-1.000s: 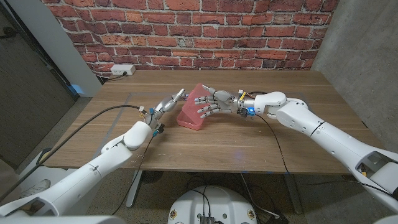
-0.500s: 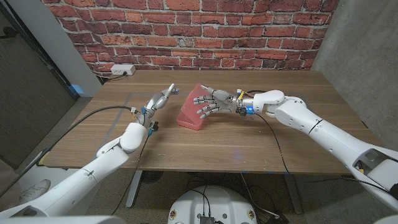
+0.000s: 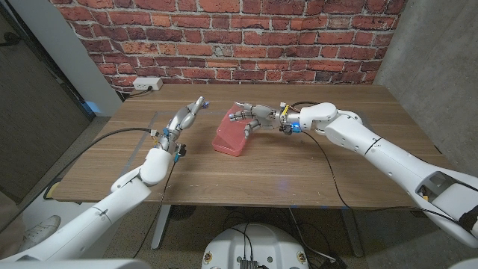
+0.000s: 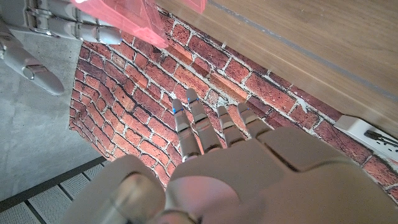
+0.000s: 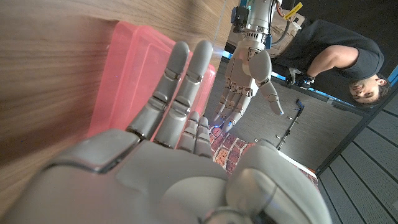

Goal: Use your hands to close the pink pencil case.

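Observation:
The pink pencil case [image 3: 230, 134] lies near the middle of the table [image 3: 261, 175], a flat translucent box with its lid partly raised. My right hand [image 3: 251, 116] hovers over its far right edge, fingers apart and bent down toward the lid, holding nothing. In the right wrist view the right hand [image 5: 168, 155] reaches across the case [image 5: 134, 74], with the left hand [image 5: 249, 78] beyond it. My left hand [image 3: 187, 118] is raised to the left of the case, apart from it, fingers close together and slightly bent. The left wrist view shows that hand [image 4: 217, 162] and a corner of the case [image 4: 130, 15].
A white power strip [image 3: 148, 84] sits at the table's back left corner by the brick wall [image 3: 246, 37]. A thin black cable [image 3: 332, 175] runs from my right wrist across the table to its front edge. A person [image 5: 336, 56] in dark clothes shows in the right wrist view.
My left hand has drawn away from the case to the left and lifted. The right hand has turned and stayed at about the same height over the lid, and the lid is still partly raised.

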Robot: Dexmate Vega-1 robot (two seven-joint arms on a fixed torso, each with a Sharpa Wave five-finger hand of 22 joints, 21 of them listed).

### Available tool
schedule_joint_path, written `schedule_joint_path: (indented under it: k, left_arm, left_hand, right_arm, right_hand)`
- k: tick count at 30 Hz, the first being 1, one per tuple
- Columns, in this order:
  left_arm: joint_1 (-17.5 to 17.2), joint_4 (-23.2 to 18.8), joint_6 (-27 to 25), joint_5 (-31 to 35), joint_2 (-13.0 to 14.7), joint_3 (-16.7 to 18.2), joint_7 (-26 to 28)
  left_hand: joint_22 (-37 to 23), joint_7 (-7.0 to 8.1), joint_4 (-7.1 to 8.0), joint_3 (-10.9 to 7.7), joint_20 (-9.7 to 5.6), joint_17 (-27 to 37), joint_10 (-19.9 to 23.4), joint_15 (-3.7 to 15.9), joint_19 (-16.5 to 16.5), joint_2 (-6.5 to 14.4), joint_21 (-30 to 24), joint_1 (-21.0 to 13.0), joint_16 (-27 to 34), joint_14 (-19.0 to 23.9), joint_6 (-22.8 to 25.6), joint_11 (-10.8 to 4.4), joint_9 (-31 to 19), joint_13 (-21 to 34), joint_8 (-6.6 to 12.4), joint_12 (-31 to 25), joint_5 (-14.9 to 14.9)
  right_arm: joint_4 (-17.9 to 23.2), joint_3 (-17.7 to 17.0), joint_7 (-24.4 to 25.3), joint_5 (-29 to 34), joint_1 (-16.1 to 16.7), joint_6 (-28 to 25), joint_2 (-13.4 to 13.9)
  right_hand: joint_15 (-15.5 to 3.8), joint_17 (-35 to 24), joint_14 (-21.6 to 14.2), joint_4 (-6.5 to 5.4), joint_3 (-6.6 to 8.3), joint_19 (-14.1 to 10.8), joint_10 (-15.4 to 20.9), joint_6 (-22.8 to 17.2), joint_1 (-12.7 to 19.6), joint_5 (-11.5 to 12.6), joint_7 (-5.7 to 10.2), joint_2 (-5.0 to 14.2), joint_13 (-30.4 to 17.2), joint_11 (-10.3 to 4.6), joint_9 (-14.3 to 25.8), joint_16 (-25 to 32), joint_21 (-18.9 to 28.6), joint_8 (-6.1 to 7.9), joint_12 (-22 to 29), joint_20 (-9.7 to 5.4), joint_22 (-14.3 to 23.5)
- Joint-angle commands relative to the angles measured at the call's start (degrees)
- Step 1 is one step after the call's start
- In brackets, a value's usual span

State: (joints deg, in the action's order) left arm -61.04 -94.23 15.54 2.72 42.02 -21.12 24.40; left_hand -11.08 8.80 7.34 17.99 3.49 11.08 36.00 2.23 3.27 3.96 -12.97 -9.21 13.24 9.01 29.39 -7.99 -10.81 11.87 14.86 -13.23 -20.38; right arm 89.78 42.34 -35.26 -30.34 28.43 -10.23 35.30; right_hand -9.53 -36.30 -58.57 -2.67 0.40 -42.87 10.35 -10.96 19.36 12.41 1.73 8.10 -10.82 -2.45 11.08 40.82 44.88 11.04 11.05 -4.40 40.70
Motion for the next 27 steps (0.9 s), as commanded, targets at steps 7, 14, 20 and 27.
schedule_joint_path:
  k: [7,14,20,27]
  left_arm:
    - [-2.6,-2.1,-0.3,0.6,0.3,1.8,0.9]
    - [-2.6,-2.3,0.0,0.3,0.2,2.0,0.3]
    - [-2.9,-2.7,-0.1,0.0,0.5,2.2,-0.5]
    - [-3.2,-3.0,0.0,-1.9,0.9,2.4,-2.4]
  left_hand:
    - [-0.1,-0.03,-0.11,0.46,0.64,0.2,0.4,5.4,0.3,-0.3,-0.1,-0.6,0.0,0.6,0.3,0.0,-0.2,0.3,0.16,-0.5,-0.6]
    - [-0.1,-0.09,-0.09,0.47,0.69,0.2,0.2,5.34,0.2,-0.3,-0.1,-0.6,-0.1,0.4,0.4,0.11,-0.2,0.3,0.13,-0.3,-0.6]
    - [-0.1,-0.1,-0.07,0.48,0.7,0.2,0.0,5.29,0.2,-0.3,0.0,-0.6,-0.2,0.3,0.4,0.11,-0.2,0.3,0.05,-0.1,-0.6]
    - [-0.1,-0.29,0.0,0.5,0.73,0.3,1.1,5.22,0.1,-0.2,0.0,-0.6,-0.2,0.3,0.7,0.27,-0.2,0.3,0.01,-0.5,-0.6]
  right_arm:
    - [-8.3,3.3,-1.7,4.3,-4.3,0.5,-4.5]
    - [-10.3,3.7,-0.4,5.5,-4.4,0.2,-5.4]
    - [-9.4,4.1,1.2,6.6,-4.4,-1.7,-5.2]
    - [-10.6,5.6,1.7,8.8,-4.7,-1.8,-5.6]
  right_hand:
    - [-2.93,-1.8,-1.0,0.0,-0.13,-0.4,0.0,-0.5,0.2,-0.3,-0.41,-0.54,-0.1,0.79,0.1,1.3,2.3,0.28,0.3,-1.19,3.1]
    - [-2.96,-2.5,-0.9,-0.05,-0.13,-0.2,-0.4,-0.3,0.1,-0.3,-0.65,-0.56,-0.1,0.78,0.0,1.7,3.2,0.16,0.1,-1.3,4.3]
    - [-3.0,-4.5,-2.9,0.45,0.19,-2.3,0.0,-0.3,0.7,-0.3,-0.92,-0.61,-0.1,0.95,0.0,3.8,5.8,0.1,0.3,-2.65,6.7]
    - [-2.76,-6.6,-4.4,-0.53,-1.73,-4.3,1.3,-1.6,-1.9,-0.7,-1.19,-2.91,-0.1,1.51,0.0,5.5,6.5,0.49,0.6,-3.27,6.1]
